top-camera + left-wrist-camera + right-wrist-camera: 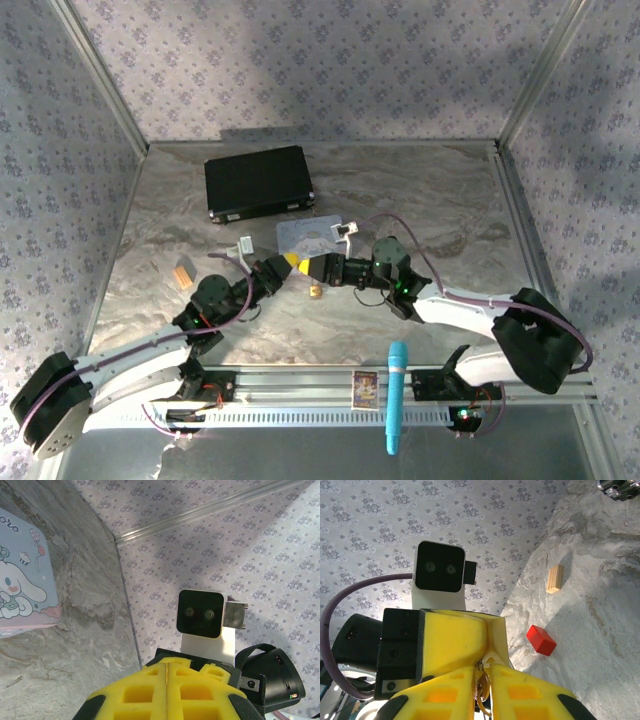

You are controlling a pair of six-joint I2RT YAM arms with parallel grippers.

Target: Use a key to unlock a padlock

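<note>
Going left to right in the top view: a little wooden block (183, 275) sits near the 9 o'clock edge of the table (430, 215). It's well apart from everything else.

Next is the left gripper (296, 265), reaching into the middle. In the left wrist view its yellow fingers (150, 690) are pressed flat together with just a seam between them. Nothing pokes out of that seam, so I honestly can't tell if it's pinching the key or not. The pastel cartoon tin (20, 585) shows at 9 o'clock in that shot.

The two grippers meet tip to tip at the table centre. The padlock (315, 291) is the tiny brass speck just at 6 o'clock of that meeting point. The tin sits just at 12 o'clock of it, and a black case (258, 183) is further out toward 11.

The right gripper (312, 267) comes in from 3 o'clock. In its wrist view the fingers are nearly closed, leaving only a thin gap. A brass-gold bit is wedged in that gap, which looks like the key. The left gripper's yellow tips butt right up against it from 11 o'clock. A small red block (541, 640) lies off at 3 o'clock in that frame, with the wooden block beyond it at 1.

A blue cylinder (397, 395) lies across the rail at 5 o'clock.
</note>
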